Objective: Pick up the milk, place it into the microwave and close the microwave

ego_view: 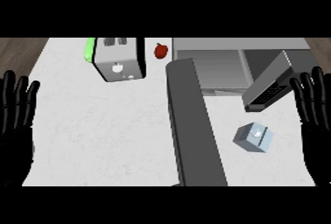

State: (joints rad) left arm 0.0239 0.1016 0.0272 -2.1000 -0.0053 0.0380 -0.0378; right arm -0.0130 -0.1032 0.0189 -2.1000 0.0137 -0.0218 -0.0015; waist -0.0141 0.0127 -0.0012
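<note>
Milk lies on the bench, right of the open microwave door. Microwave top is cropped. Left hand and right hand rest open, fingers straight, partly cut off.

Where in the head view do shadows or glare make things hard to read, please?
Head view: light is even and soft over the white counter, with no glare. The grey microwave's open cavity is shaded, darker toward its right wall. The small pale-blue milk carton casts almost no shadow. The black left hand and right hand show little surface detail.
</note>
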